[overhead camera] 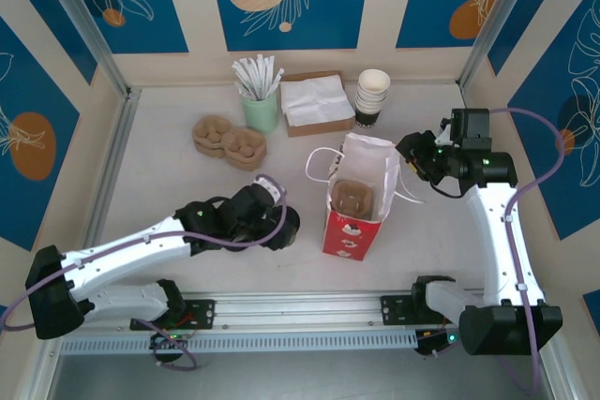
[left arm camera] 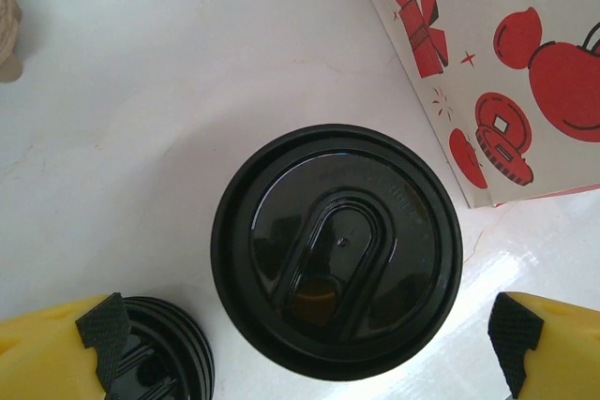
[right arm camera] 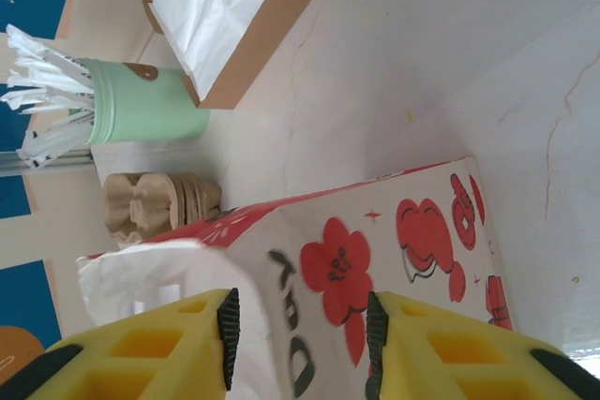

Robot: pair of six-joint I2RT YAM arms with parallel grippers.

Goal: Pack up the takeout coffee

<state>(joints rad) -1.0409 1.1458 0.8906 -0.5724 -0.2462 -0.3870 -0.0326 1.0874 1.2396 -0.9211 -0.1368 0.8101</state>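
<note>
Wide-open left gripper straddling black-lidded dark paper coffee cup.
Lower centred, grip body; right gripper parted beside red-printed paper bag.

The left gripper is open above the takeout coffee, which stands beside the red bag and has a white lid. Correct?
No: the lid on the takeout coffee is black, not white; see the left wrist view. The left gripper is open above it, beside the red bag.

Black-lidded takeout coffee, white bag (red flower prints), mint-green straw cup
</note>
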